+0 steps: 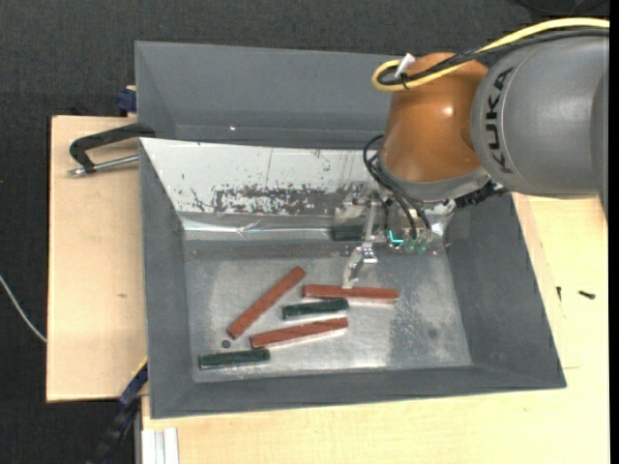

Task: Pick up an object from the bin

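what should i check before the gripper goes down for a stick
1. gripper inside the bin: ok
2. right red stick lies flat on the floor, just below the gripper in the view: ok
3. room round that stick: not ok, a green stick lies close by its view-left end
4. gripper height over that stick: cannot tell
5. long red stick lies further to the view's left, out of the way: ok

Open floor of grey metal bin (426, 332) at right; flat red-brown sticks (266, 301) and dark green sticks (314, 308) across centre-left
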Controlling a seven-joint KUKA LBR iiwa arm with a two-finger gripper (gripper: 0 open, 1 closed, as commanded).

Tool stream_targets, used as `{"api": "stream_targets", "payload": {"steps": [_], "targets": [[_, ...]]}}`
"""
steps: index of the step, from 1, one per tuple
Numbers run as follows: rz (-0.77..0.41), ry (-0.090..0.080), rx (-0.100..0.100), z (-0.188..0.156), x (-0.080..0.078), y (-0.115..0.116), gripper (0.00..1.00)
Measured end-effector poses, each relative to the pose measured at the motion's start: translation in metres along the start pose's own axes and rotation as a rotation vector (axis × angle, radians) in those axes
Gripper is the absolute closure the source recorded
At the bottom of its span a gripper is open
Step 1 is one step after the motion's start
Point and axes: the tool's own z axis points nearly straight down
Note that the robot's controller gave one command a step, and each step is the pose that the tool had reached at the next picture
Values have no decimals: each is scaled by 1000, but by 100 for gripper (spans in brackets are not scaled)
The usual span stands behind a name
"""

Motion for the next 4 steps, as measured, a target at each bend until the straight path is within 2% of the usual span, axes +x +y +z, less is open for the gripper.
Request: {"api": "stream_targets", "payload": {"steps": [1,2,3,4], "targets": [[1,-9,0,-5,-2,0,0],[100,-11,-1,45,34,-28,0],[75,-7,0,47,49,-39,0],[232,-10,-1,33,55,-44,0]]}}
